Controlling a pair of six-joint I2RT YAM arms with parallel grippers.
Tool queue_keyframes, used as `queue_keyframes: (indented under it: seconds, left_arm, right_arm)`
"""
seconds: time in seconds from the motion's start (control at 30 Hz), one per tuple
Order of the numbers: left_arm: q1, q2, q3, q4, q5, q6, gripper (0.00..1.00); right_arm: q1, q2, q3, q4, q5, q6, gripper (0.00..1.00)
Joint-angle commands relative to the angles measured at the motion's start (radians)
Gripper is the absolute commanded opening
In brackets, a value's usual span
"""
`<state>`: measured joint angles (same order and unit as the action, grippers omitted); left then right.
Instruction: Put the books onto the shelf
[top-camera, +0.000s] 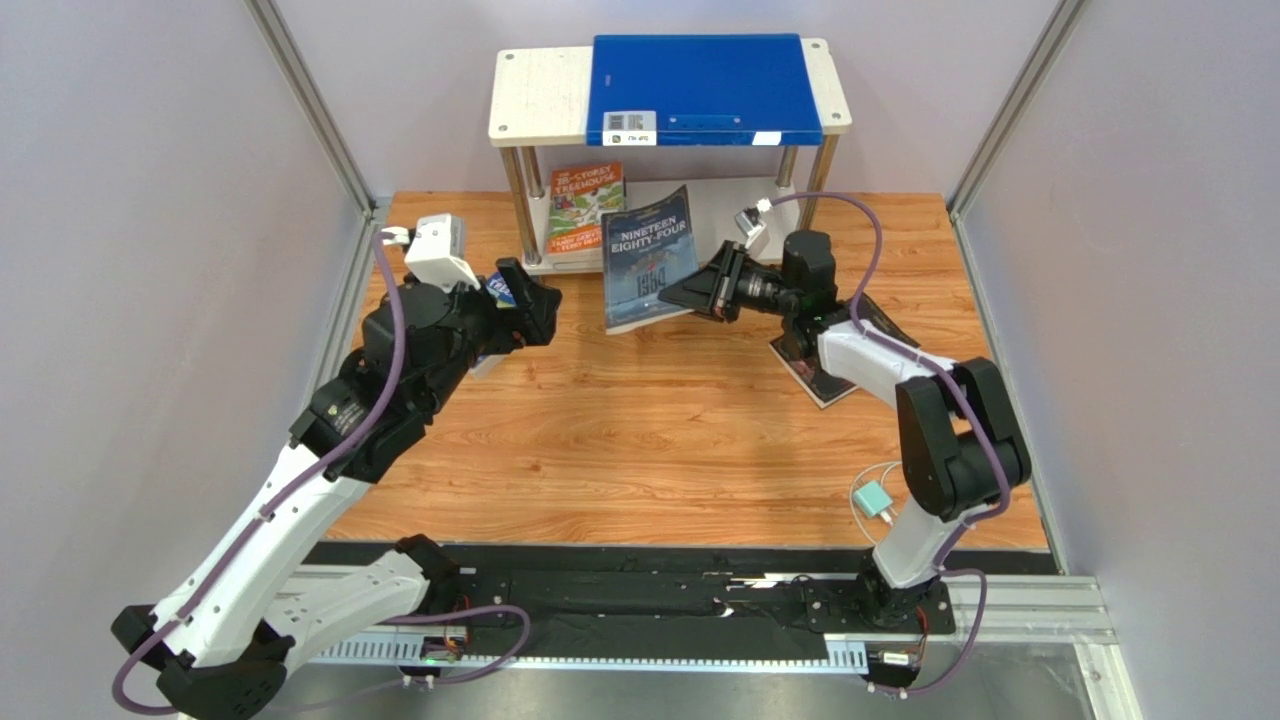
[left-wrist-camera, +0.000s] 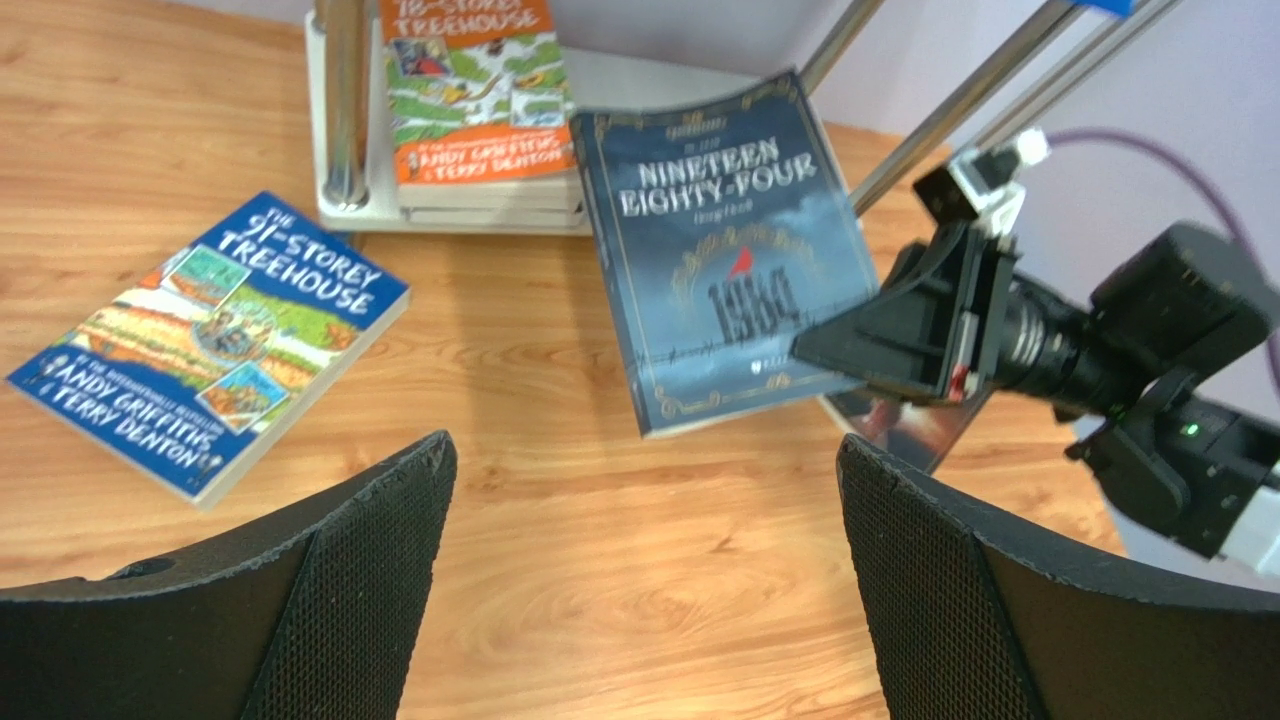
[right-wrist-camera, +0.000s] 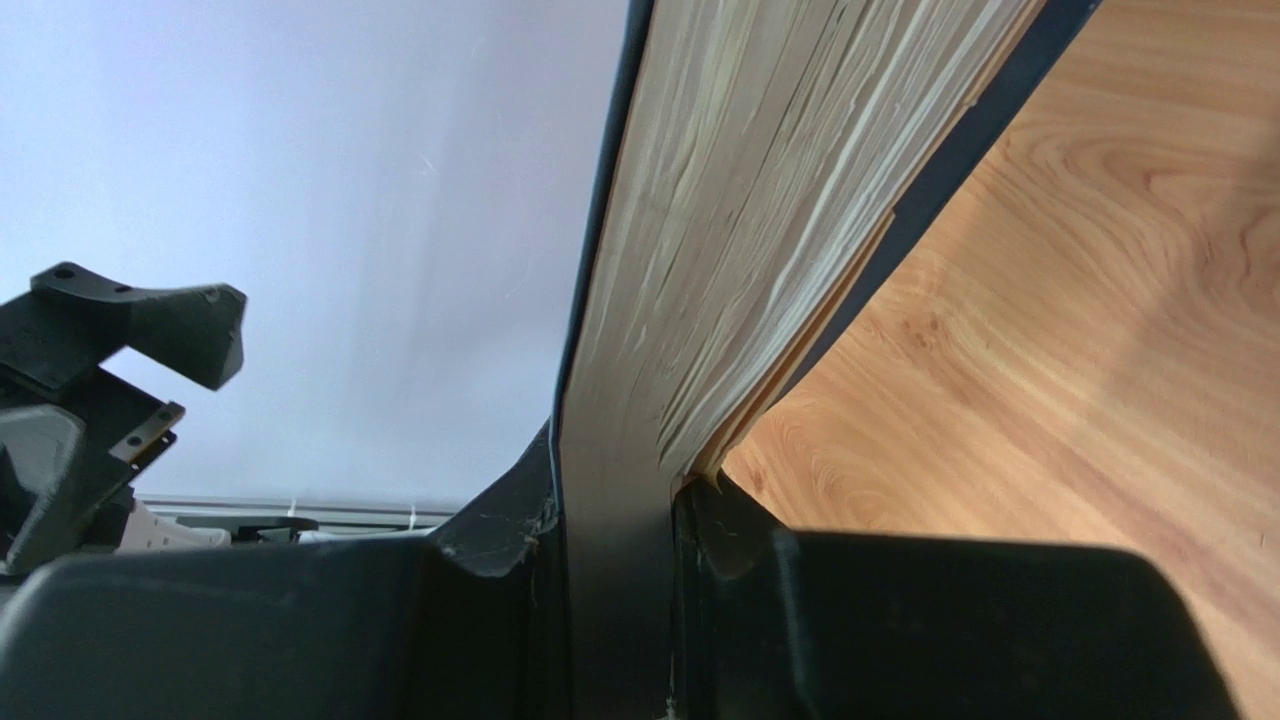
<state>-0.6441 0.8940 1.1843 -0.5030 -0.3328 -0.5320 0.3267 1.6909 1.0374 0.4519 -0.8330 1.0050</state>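
The wooden table (top-camera: 661, 450) carries the shelf (top-camera: 541, 93) at the middle of its far edge, a two-tier stand of white boards on silver posts. A large blue folder (top-camera: 703, 87) with a white label lies flat on the upper board, covering its right part. On the lower board, towards its left end, lies the orange Treehouse book (top-camera: 586, 203), cover up. Just in front of the shelf the navy book (top-camera: 643, 263), titled Nineteen Eighty-Four, is held off the table, tilted with its cover facing the near side and its top edge close to the lower board. The right gripper (top-camera: 706, 288) is clamped on that book's right edge; the right wrist view shows the page block squeezed between the two fingers (right-wrist-camera: 496, 540). A dark book (top-camera: 819, 375) lies flat on the table under the right arm, towards the right edge, mostly hidden. The blue Treehouse book (left-wrist-camera: 211, 338) lies flat near the far left corner of the table, cover up. The left gripper (top-camera: 526, 293) hangs above the table near that book, its jaws wide apart and holding nothing.
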Motion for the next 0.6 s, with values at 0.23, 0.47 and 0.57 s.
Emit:
queue_keyframes:
  seconds: [0.23,0.47,0.57]
  left_arm:
    - [0.004,0.01,-0.038,-0.055,0.006,0.047,1.0]
    - [0.006,-0.006,-0.058,-0.062,0.029,0.063,1.0]
    - [0.006,-0.024,-0.077,-0.06,0.032,0.064,1.0]
  right_arm:
    - [0.031,0.274,0.423,0.217,-0.015,0.073,0.0]
    - [0.06,0.481,0.699,0.093,-0.002,0.061,0.0]
    - [0.069,0.574,0.835,0.042,0.002,0.06,0.0]
